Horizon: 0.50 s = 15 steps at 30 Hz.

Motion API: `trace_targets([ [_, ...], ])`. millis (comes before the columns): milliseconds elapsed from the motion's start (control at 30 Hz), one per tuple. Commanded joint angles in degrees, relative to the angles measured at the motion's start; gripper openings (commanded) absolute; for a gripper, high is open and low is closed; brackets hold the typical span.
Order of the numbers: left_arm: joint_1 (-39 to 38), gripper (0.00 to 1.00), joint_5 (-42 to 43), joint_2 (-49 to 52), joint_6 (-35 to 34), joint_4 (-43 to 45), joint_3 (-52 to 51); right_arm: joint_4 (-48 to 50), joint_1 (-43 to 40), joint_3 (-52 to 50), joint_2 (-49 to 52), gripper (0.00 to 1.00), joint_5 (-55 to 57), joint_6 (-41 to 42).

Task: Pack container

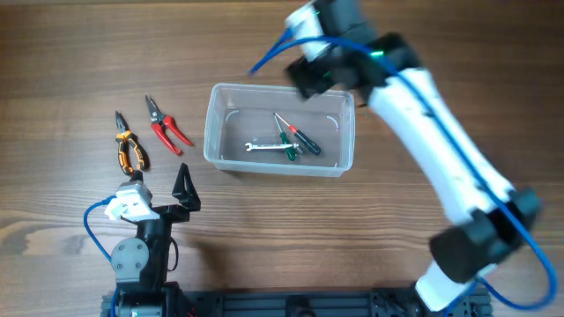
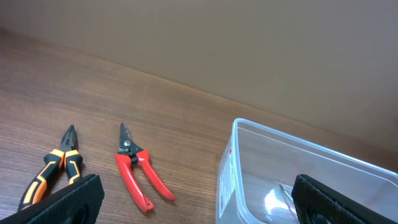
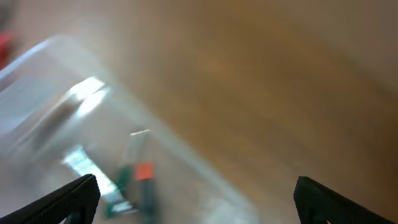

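Note:
The clear plastic container [image 1: 278,130] sits at the table's middle and holds a small wrench [image 1: 264,147] and two screwdrivers [image 1: 298,138]. It also shows in the left wrist view [image 2: 231,168] and, blurred, in the right wrist view [image 3: 56,81]. Red-handled cutters [image 1: 165,124] and orange-and-black pliers [image 1: 129,146] lie on the table left of it; both show in the left wrist view, the cutters [image 2: 138,168] right of the pliers [image 2: 53,171]. My left gripper [image 1: 185,189] is open and empty, near the front edge. My right gripper [image 1: 315,77] is open and empty above the container's far rim.
The wooden table [image 1: 79,62] extends around the container. The right arm [image 1: 441,158] reaches diagonally across the right side. The left arm's base [image 1: 141,255] stands at the front left.

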Motion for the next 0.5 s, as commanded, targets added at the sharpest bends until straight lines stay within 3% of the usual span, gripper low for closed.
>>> trace_targets([
  [0, -0.4, 1.00, 0.5, -0.3, 1.4, 0.0, -0.3, -1.8, -9.1, 1.4, -4.1, 1.00, 16.3, 12.9],
  [133, -0.4, 1.00, 0.5, -0.3, 1.4, 0.0, -0.3, -5.7, -23.0, 1.3, -4.0, 1.00, 12.4, 15.5],
  [467, -0.4, 1.00, 0.5, -0.3, 1.4, 0.0, -0.3, -4.7, -38.2, 1.3, -4.0, 1.00, 6.8, 15.2],
])
